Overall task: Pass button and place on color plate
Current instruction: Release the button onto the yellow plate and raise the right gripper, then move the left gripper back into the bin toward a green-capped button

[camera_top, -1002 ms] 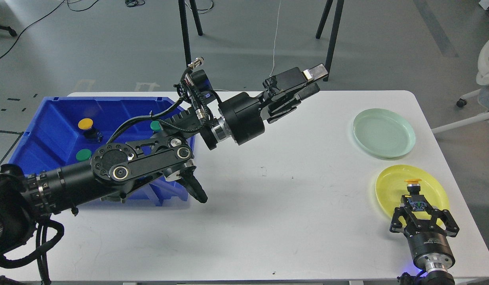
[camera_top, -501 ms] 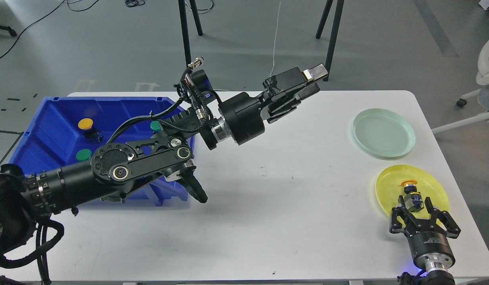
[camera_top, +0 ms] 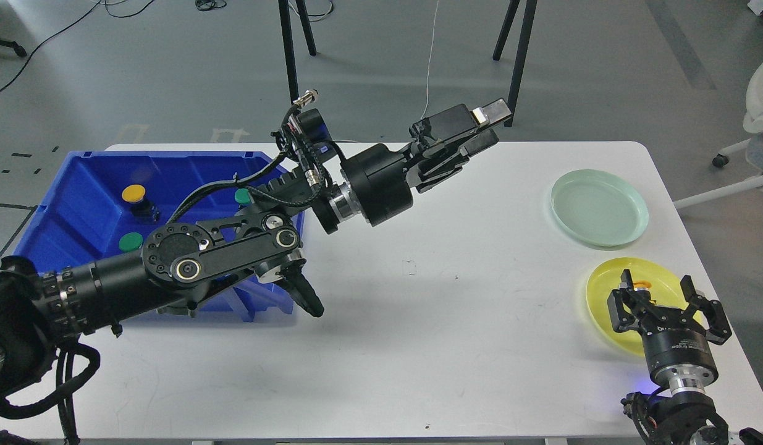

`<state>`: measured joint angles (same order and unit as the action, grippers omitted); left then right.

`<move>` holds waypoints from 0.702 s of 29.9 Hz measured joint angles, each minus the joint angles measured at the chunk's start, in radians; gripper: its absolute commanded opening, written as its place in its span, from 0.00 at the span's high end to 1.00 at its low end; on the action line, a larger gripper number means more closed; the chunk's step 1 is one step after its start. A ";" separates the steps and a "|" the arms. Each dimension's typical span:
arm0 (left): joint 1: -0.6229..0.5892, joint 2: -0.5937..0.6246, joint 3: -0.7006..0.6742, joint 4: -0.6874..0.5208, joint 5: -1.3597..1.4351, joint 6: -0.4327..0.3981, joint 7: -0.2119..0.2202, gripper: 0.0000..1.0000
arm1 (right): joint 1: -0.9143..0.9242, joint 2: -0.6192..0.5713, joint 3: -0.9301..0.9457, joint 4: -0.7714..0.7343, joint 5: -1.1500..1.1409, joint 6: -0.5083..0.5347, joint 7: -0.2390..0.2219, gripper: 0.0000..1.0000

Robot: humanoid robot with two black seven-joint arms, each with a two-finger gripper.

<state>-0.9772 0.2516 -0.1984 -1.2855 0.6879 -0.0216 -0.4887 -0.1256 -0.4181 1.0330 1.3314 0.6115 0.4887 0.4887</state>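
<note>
The yellow color plate point(camera_top: 603, 290) lies at the table's right front. A button with an orange-yellow cap point(camera_top: 642, 285) sits on it, mostly hidden behind my right gripper point(camera_top: 657, 289). That gripper hovers over the plate, its fingers spread wide to either side of the button and apart from it. My left gripper point(camera_top: 489, 127) is raised over the back middle of the table, pointing right, empty, with a narrow gap between its fingers. Other buttons lie in the blue bin point(camera_top: 78, 167): a yellow one point(camera_top: 133, 193), a green one point(camera_top: 130, 241), and another green one point(camera_top: 242, 196) half hidden by my left arm.
A pale green plate point(camera_top: 599, 208) lies behind the yellow plate. My left arm stretches from the lower left over the bin's right side. The table's right edge runs just past the plates. Black stand legs rise behind the table.
My right gripper has opened and let go of the button, which now rests on the yellow plate. The gripper has shifted slightly right and risen higher above the plate. The left arm has not moved.
</note>
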 measured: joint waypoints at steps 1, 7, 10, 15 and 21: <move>0.005 0.000 -0.010 0.000 0.000 0.000 0.000 0.30 | 0.010 -0.010 0.008 0.010 -0.001 0.000 0.000 0.03; 0.077 0.014 -0.177 0.016 -0.014 0.012 0.000 0.28 | 0.192 -0.137 0.002 0.038 -0.028 -0.002 0.000 0.02; 0.130 0.056 -0.298 0.022 -0.065 0.018 0.000 0.27 | 0.339 -0.207 -0.025 0.040 -0.106 -0.049 0.000 0.01; 0.203 0.162 -0.396 0.020 -0.122 0.015 0.000 0.26 | 0.596 -0.240 -0.119 0.011 -0.366 -0.123 0.000 0.01; 0.252 0.294 -0.395 0.014 -0.126 0.014 0.000 0.24 | 0.748 -0.182 -0.208 -0.053 -0.702 -0.136 0.000 0.01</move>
<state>-0.7252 0.5459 -0.5936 -1.2718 0.5620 -0.0079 -0.4885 0.6226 -0.6002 0.8251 1.2788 -0.0908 0.3528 0.4888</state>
